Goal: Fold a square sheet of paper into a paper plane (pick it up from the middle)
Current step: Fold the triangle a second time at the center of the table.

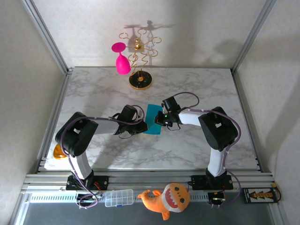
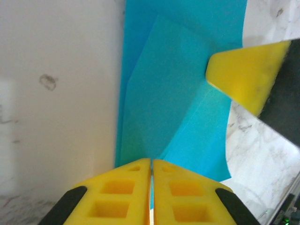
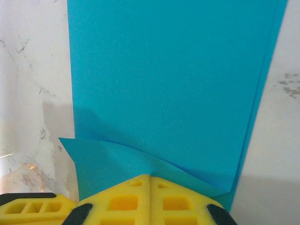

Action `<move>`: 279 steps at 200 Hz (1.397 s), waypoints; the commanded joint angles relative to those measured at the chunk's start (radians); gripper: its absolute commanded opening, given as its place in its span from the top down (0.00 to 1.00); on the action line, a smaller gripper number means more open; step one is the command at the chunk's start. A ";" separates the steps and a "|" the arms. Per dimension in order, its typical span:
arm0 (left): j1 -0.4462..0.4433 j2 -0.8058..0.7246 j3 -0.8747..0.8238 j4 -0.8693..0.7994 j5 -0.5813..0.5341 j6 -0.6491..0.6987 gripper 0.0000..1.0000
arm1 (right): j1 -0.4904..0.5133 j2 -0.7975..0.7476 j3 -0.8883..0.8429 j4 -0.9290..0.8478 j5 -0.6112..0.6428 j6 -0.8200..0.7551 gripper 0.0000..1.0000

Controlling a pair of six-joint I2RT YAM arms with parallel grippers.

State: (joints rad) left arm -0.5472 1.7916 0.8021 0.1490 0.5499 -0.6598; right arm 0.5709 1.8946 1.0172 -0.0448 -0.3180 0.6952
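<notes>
Left fingers [image 2: 148,183]: one pair, slightly open, at the left edge of the paper [image 2: 178,117].
Paper [image 1: 153,118]: one blue sheet, partly folded, on the desk [image 1: 197,145], in front of the gold stand [image 1: 140,82].
Right fingers [image 3: 148,190]: one pair, together, clamped on its right corner.

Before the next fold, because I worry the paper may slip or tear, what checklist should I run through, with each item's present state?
1. Left pincer shut on the thin turquoise-blue paper sheet: not yet.
2. Right pincer shut on the sheet's opposite edge: ok.
3. Sheet partly folded, layers overlapping: ok.
4. Creases pressed sharp: cannot tell.
5. Sheet lying flat on the white marble table: cannot tell.
6. Gold wire stand and pink goblet apart from the sheet: ok.
</notes>
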 commanded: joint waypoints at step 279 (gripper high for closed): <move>-0.031 -0.147 0.083 -0.225 -0.114 0.048 0.91 | -0.024 0.087 -0.036 -0.117 0.096 -0.019 1.00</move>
State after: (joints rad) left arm -0.5865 1.6981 0.8619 -0.1452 0.4660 -0.5407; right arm 0.5625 1.9018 1.0214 -0.0406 -0.3408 0.6910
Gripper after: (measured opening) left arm 0.085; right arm 0.055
